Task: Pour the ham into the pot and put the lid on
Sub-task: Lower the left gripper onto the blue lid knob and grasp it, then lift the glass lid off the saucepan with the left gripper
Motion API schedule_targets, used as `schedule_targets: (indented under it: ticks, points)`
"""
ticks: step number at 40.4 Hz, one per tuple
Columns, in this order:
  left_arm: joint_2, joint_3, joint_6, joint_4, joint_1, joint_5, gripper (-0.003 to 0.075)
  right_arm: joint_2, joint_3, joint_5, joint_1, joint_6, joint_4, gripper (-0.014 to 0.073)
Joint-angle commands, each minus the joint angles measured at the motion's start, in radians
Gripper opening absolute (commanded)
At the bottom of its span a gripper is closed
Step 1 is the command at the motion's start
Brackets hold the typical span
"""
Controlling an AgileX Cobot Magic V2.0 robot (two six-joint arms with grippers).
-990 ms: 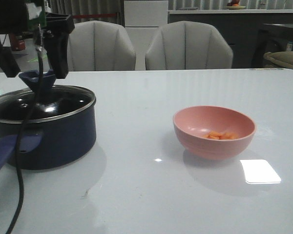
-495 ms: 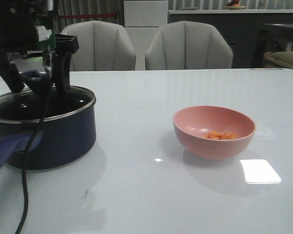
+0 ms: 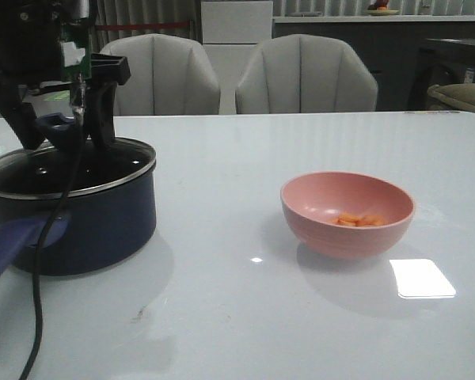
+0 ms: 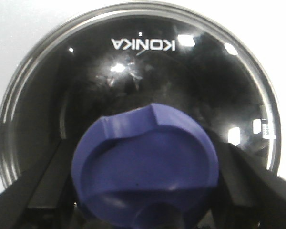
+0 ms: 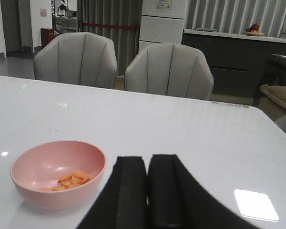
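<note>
I see my left gripper [image 3: 63, 131] straddling the blue-purple knob [image 4: 145, 167] of the round dark glass lid [image 4: 138, 71] (grip contact unclear); the right gripper [image 5: 148, 191] is pressed closed near the pink bowl [image 3: 347, 214].

Front view is dimly lit & slightly grainy; background is left dark. A flat white rectangle lies on the glossy table [image 3: 222, 317] beside the pink bowl [image 3: 347, 214], w/ soft shadows cast under bowl and pot [image 3: 79, 218]. In left wrist view, several small highlights are reflected in the lid [image 4: 133, 86]; the knob [image 4: 145, 171] is blurred, too close. Right wrist view is brighter, w/ sharper detail.
</note>
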Motion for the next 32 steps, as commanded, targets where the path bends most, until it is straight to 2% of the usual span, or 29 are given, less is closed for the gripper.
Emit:
schedule_targets:
  ticks: [1, 23, 32]
  points:
    - [-0.045, -0.044, -0.013, 0.0, -0.004, -0.035, 0.0425, -0.021, -0.005, -0.086, -0.007, -0.004, -0.01, 0.0146]
    - [-0.111, -0.045, -0.013, 0.006, -0.004, -0.047, 0.0425, -0.021, -0.005, -0.086, -0.007, -0.004, -0.01, 0.0146]
    - [-0.168, -0.04, -0.002, 0.09, -0.003, -0.04, 0.0425, -0.021, -0.005, -0.086, -0.007, -0.004, -0.01, 0.0146]
